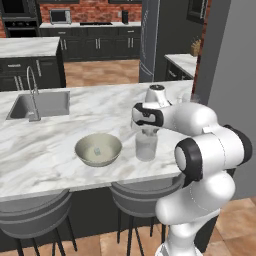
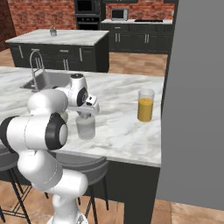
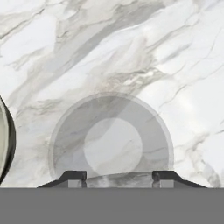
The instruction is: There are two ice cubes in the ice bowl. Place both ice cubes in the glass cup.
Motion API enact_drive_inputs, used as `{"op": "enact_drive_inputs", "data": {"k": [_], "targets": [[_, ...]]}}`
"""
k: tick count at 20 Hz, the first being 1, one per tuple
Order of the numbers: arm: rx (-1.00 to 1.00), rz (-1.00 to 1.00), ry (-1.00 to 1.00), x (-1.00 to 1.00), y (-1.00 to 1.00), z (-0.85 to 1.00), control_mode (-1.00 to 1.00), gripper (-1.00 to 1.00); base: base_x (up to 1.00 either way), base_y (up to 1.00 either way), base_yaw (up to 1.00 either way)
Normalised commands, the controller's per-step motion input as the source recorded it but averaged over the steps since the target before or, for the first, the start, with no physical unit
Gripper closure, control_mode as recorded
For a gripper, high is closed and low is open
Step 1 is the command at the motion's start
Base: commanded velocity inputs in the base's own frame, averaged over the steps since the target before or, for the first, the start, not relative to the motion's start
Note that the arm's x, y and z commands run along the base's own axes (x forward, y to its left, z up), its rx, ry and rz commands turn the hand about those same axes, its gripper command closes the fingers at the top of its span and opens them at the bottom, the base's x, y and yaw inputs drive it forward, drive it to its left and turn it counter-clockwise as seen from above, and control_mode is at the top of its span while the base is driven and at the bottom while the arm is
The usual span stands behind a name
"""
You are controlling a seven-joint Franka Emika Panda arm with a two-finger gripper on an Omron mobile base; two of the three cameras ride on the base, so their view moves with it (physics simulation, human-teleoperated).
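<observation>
End effector (image 3: 118, 178) part-open, possibly gripping an ice cube | directly above glass cup (image 1: 146, 146) | ice bowl (image 1: 98, 149) beside.

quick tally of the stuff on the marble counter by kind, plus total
bowls: 1, the ice bowl
ice cubes seen: 1, the ice cube in that bowl
clear empty cups: 1, the glass cup
glasses of orange liquid: 1, the juice glass
total: 4
</observation>
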Motion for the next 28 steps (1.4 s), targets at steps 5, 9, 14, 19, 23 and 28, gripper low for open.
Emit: {"op": "enact_drive_inputs", "data": {"k": [5,9,14,19,23,28], "targets": [[0.0,0.0,0.0,0.0,0.0,-0.15,-1.0,1.0,0.0,0.0,0.0],[0.0,0.0,0.0,0.0,0.0,-0.01,-1.0,1.0,0.0,0.0,0.0],[0.0,0.0,0.0,0.0,0.0,-0.01,-1.0,1.0,0.0,0.0,0.0],[0.0,0.0,0.0,0.07,0.03,-0.03,-1.0,1.0,0.0,0.0,0.0],[0.0,0.0,0.0,0.07,0.06,-0.07,-1.0,1.0,0.0,0.0,0.0],[0.0,0.0,0.0,0.01,0.08,-0.13,-1.0,1.0,0.0,0.0,0.0]]}}
